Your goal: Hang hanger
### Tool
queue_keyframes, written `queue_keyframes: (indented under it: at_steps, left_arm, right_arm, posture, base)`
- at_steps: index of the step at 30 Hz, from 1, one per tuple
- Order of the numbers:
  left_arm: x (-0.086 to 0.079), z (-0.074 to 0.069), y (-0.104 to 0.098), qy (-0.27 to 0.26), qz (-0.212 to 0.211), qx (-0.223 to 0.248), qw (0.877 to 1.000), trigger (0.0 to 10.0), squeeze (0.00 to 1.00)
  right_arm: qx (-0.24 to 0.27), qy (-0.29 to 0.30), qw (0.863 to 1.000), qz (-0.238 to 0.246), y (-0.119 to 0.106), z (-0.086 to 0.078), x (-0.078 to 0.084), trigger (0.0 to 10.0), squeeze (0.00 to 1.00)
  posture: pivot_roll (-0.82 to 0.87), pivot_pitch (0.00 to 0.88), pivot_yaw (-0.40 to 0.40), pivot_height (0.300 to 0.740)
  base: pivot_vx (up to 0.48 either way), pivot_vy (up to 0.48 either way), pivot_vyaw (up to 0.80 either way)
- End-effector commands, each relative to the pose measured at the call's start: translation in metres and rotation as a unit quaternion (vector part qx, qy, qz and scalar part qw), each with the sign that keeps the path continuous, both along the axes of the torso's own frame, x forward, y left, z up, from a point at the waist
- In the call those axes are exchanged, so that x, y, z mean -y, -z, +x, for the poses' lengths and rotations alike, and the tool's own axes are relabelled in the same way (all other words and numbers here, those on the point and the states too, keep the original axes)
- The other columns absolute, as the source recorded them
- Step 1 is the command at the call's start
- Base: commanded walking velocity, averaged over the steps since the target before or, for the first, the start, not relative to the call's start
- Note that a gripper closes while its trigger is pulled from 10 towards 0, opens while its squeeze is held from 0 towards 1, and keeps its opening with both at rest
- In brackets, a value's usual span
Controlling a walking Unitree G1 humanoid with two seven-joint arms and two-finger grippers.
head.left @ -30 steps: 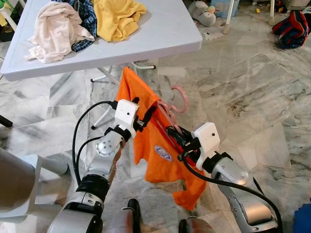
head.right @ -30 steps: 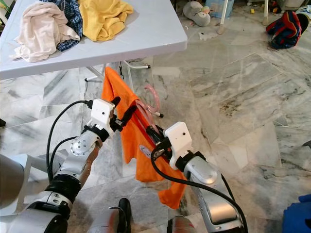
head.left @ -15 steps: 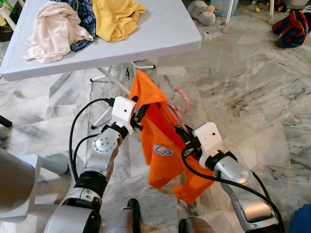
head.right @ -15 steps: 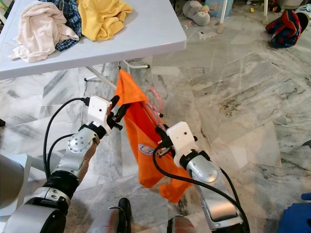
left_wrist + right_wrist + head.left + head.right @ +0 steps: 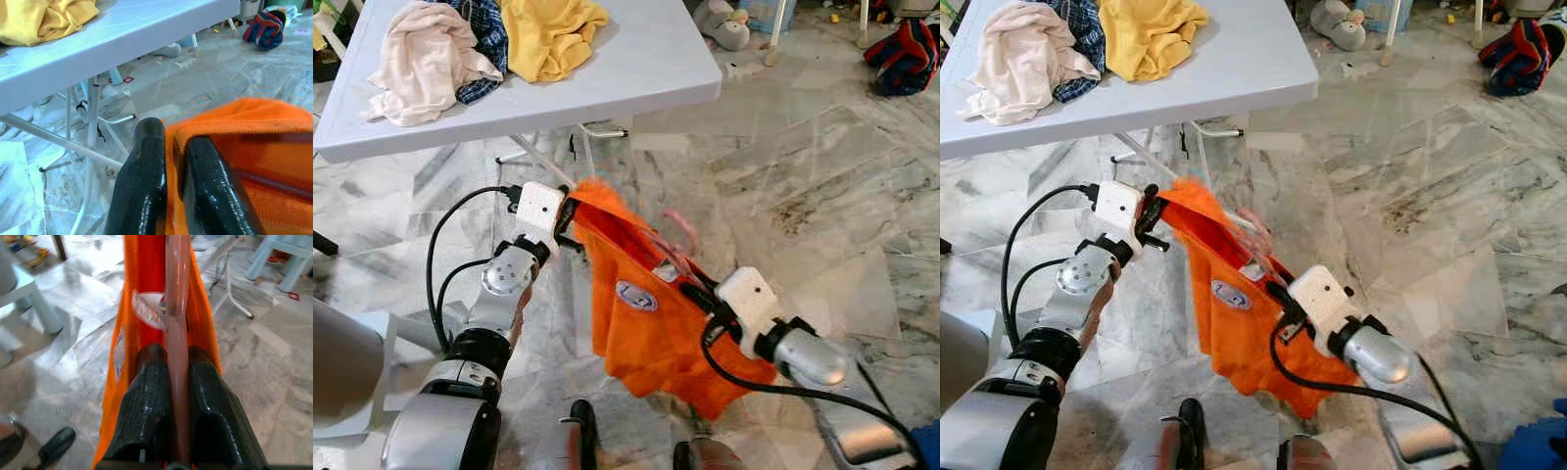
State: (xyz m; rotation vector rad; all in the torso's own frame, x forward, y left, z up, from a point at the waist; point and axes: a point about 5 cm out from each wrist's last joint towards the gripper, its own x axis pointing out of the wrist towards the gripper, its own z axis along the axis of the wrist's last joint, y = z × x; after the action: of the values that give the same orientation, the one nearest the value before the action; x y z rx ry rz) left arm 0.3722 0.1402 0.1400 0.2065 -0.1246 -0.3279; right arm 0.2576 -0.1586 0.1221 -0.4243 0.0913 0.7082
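Left gripper (image 5: pixel 168 161) pinching orange T-shirt (image 5: pixel 651 323) shoulder; right gripper (image 5: pixel 178 382) clamped on pink hanger (image 5: pixel 177 308); overstretching may pull fabric free

Orange shirt (image 5: pixel 651 323) – pink hanger (image 5: pixel 177 338) (black fingers)

An orange garment (image 5: pixel 254 147) edge is pinched between the left gripper (image 5: pixel 171 147) fingers; a white table (image 5: pixel 122 34) is seen beyond.

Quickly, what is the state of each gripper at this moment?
Left gripper: shut on the edge of the orange shirt.
Right gripper: shut on the pink hanger inside the shirt.
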Motion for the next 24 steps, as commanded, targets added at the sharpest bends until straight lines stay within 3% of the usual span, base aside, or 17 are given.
queue_keyframes:
  at_steps: [1, 8, 11, 18, 24]
  left_arm:
    - [-0.022, 0.004, -0.007, -0.047, -0.002, 0.005, 0.999, 0.0, 0.0]
    - [-0.028, 0.006, -0.003, -0.061, 0.006, -0.013, 0.998, 0.0, 0.0]
    - [-0.03, 0.006, 0.0, -0.066, 0.002, -0.022, 0.998, 0.0, 0.0]
    - [-0.035, 0.005, 0.004, -0.071, 0.003, -0.032, 0.997, 0.0, 0.0]
    - [-0.042, 0.005, 0.007, -0.087, -0.013, -0.05, 0.995, 0.0, 0.0]
  right_arm:
    - [-0.009, 0.001, 1.0, -0.014, 0.002, -0.006, 0.014, 10.0, 0.0]
    - [-0.013, -0.05, 0.999, -0.018, -0.003, -0.017, 0.016, 10.0, 0.0]
    - [-0.014, -0.072, 0.997, 0.004, -0.012, -0.021, 0.017, 10.0, 0.0]
    - [-0.013, -0.069, 0.997, -0.009, -0.022, -0.021, 0.038, 10.0, 0.0]
    - [-0.007, -0.074, 0.997, 0.018, -0.04, -0.024, 0.053, 10.0, 0.0]
  posture:
    - [-0.09, 0.268, 0.05, 0.74]
    - [-0.09, 0.269, 0.051, 0.74]
    - [-0.09, 0.27, 0.052, 0.74]
    - [-0.08, 0.271, 0.055, 0.74]
    - [-0.08, 0.268, 0.059, 0.74]
  base:
    - [0.0, 0.0, 0.0]
    - [0.0, 0.0, 0.0]
    - [0.0, 0.0, 0.0]
    - [0.0, 0.0, 0.0]
    - [0.0, 0.0, 0.0]
